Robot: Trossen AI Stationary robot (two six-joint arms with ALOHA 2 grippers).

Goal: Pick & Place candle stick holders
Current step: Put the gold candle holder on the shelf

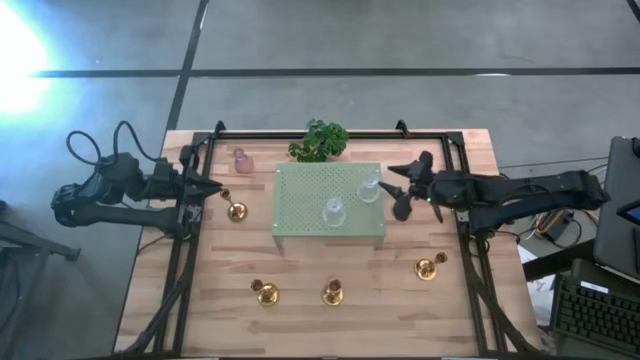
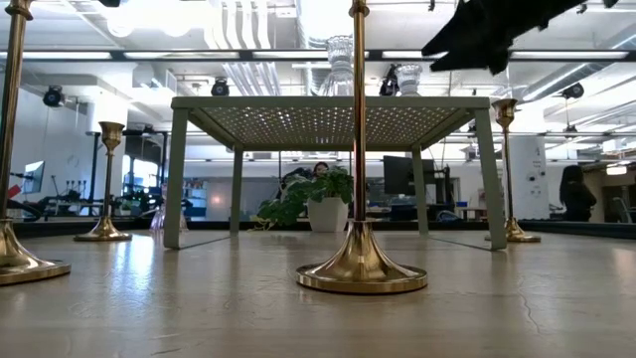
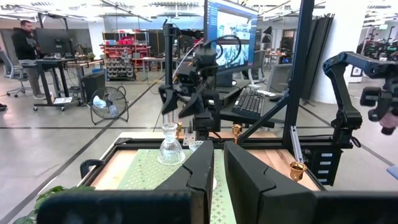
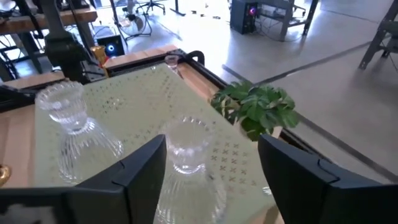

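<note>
The right gripper (image 1: 399, 190) hovers at the stand's (image 1: 300, 205) 3 o'clock edge, jaws wide apart, with a clear glass holder (image 1: 369, 187) standing free just beyond its fingers (image 4: 140, 168). A second clear holder (image 1: 333, 212) stands near the stand's middle. The left gripper (image 1: 210, 188) waits at the table's (image 1: 470, 300) 9 o'clock side, jaws together and empty. The pink holder (image 1: 241, 160) stands at 11 o'clock from the stand, a gold holder (image 1: 236, 211) at its 9 o'clock. Three more gold ones (image 1: 265, 292) (image 1: 333, 292) (image 1: 428, 267) stand along the 6 o'clock side. The plant (image 1: 319, 141) sits at 12 o'clock.
</note>
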